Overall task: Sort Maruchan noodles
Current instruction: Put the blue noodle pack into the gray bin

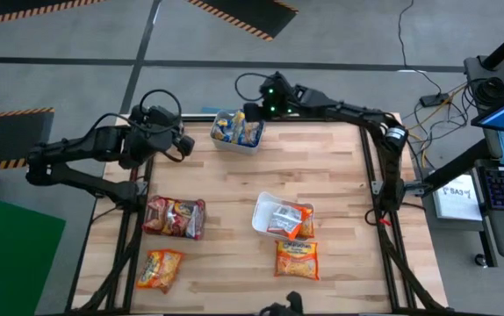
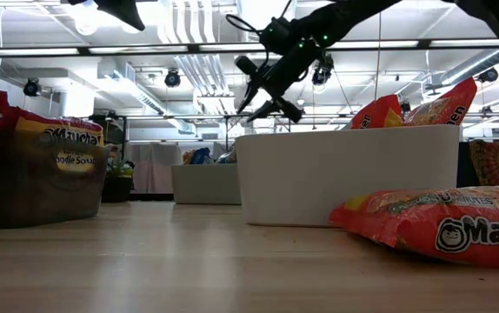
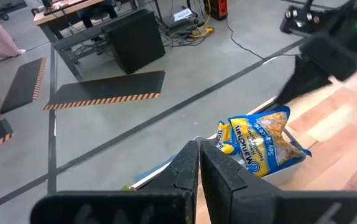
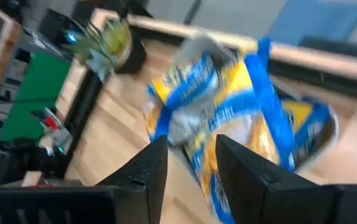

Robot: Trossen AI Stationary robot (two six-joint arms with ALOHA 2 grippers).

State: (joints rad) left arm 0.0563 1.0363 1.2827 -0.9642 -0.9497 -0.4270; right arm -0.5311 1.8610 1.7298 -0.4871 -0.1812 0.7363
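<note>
The right gripper [image 1: 254,112] hangs over the far edge of the desk [image 1: 340,175], just beside the clear tray [image 1: 237,139] that holds the blue-and-yellow noodle packets [image 1: 236,128]; its jaws stand apart, nothing between them, and the right wrist view shows those packets [image 4: 228,112] directly past the two fingers. The left gripper [image 1: 180,143] sits above the desk's far left corner, off the wooden surface's edge, jaws together and holding nothing; in the left wrist view its closed fingers [image 3: 194,171] point toward the same tray of blue-and-yellow packets [image 3: 258,140]. At the left edge of the desk a dark tray [image 1: 175,217] carries red packets [image 1: 166,214], and an orange packet [image 1: 161,269] lies loose near the front left corner. Right of centre a white tray [image 1: 265,213] holds orange packets [image 1: 292,220], tilted against its wall, and a second orange packet [image 1: 297,260] lies flat just in front of it, touching or nearly touching; which cannot be told. Open wood runs across the middle of the desk between the far tray and the two nearer trays, and along the whole right side up to the frame rail. In the low view the white tray [image 2: 345,174] and the loose orange packet [image 2: 441,222] stand at the right, the dark tray [image 2: 36,183] at the left, with bare desk between them.
</note>
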